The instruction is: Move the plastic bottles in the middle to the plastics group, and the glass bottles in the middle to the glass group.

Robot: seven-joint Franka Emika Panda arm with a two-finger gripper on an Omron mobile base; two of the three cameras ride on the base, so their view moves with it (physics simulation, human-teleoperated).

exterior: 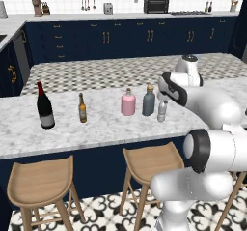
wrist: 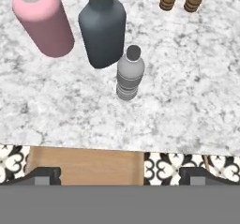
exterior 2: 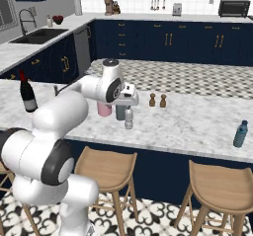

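**Sorting not started: three bottles in the middle**

On the white marbled desk (exterior: 96,128), the small clear silvery plastic bottle (wrist: 130,74) stands upright just beside the squat slate-blue glass bottle (wrist: 103,28), with the squat pink glass bottle (wrist: 44,24) next to that. None has reached a group. The gripper (wrist: 120,175) hovers above them, jaws spread wide, holding nothing. The tall dark wine bottle (exterior: 45,107) and slim amber bottle (exterior: 82,108) stand well apart. A blue bottle (exterior 2: 240,134) stands at the opposite end. Two brown shakers (exterior 2: 157,100) sit near; nothing visibly blocks access.
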